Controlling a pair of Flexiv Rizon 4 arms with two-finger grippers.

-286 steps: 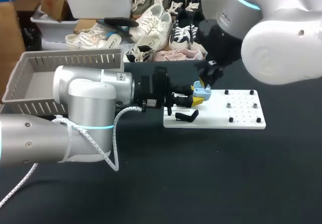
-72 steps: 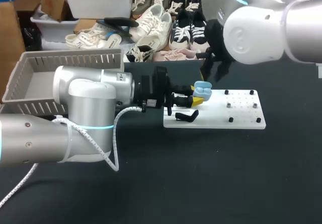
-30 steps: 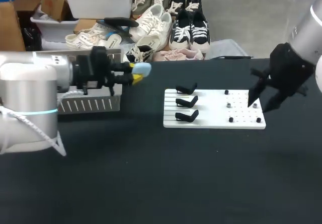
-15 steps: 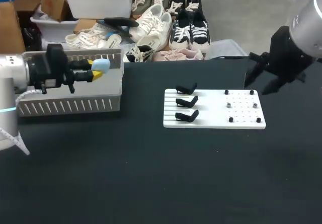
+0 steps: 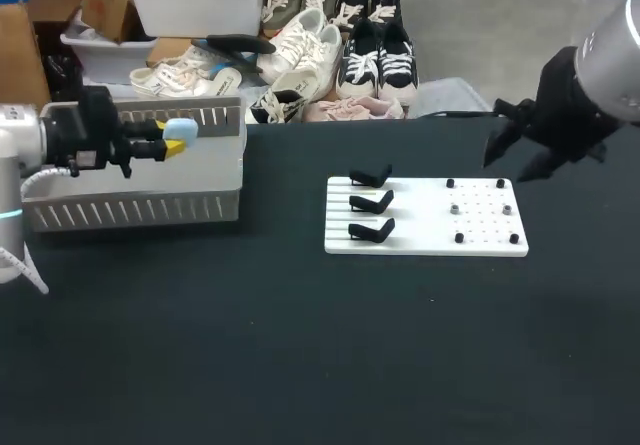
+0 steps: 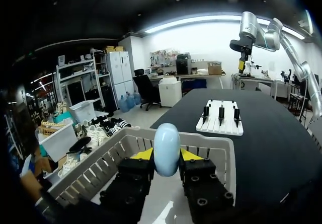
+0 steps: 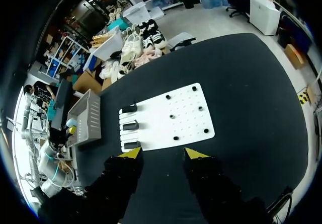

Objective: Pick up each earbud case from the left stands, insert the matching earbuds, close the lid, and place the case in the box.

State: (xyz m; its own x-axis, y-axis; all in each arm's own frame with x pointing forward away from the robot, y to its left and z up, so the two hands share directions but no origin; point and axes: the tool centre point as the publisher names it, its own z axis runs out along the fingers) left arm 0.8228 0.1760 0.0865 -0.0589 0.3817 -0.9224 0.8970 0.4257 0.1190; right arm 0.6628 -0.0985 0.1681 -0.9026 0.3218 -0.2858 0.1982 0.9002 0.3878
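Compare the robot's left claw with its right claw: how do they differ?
The left claw is shut on a light blue earbud case; the right claw is open and empty. The left claw is over the grey box; the right claw is near the white board. Both have yellow tips.
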